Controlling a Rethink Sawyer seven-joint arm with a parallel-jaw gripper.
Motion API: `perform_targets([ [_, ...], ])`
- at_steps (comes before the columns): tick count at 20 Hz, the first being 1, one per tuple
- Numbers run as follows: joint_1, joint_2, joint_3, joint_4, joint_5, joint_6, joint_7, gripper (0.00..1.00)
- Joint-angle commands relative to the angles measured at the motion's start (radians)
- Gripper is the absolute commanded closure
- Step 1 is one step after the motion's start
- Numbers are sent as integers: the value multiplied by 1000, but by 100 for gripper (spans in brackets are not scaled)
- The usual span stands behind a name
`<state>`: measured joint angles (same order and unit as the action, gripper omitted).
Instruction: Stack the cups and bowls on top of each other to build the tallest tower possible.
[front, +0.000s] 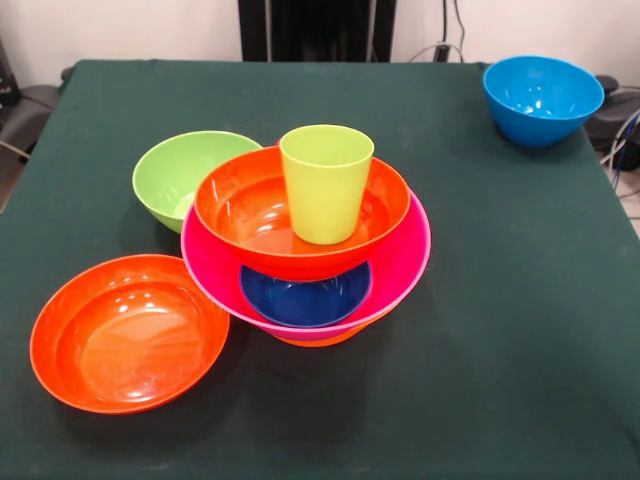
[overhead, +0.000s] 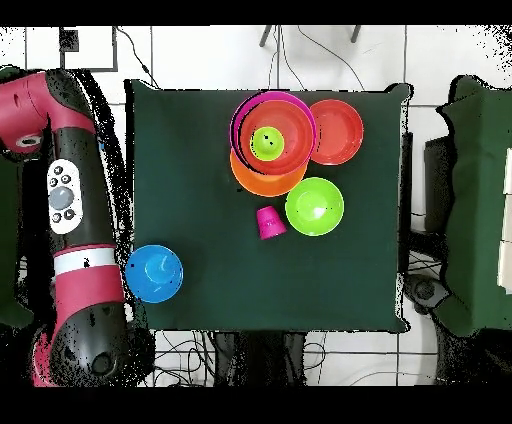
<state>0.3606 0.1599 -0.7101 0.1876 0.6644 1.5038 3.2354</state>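
Note:
The tower stands mid-table: a big orange bowl at the bottom, a big pink bowl on it, a small dark blue bowl inside that, a shallow red-orange bowl above, and a lime green cup upright on top. The cup also shows in the overhead view. A red-pink cup sits on the cloth beside the tower, hidden in the front view. No yellow-orange cup shows. The red and black arm is drawn back beside the table. Its gripper is out of view.
A green bowl touches the tower at its back left. A second shallow red-orange bowl lies at the front left. A light blue bowl stands at the far right corner. The table has a dark green cloth.

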Motion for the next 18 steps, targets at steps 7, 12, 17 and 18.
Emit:
perform_targets([
  [7,67,-111,162,193,-193,-179,-406,0],
  [12,74,-141,177,253,-236,-191,-473,0],
  [17,85,-179,184,337,-253,-215,-429,0],
  [18,89,-190,188,360,-249,-221,-401,0],
])
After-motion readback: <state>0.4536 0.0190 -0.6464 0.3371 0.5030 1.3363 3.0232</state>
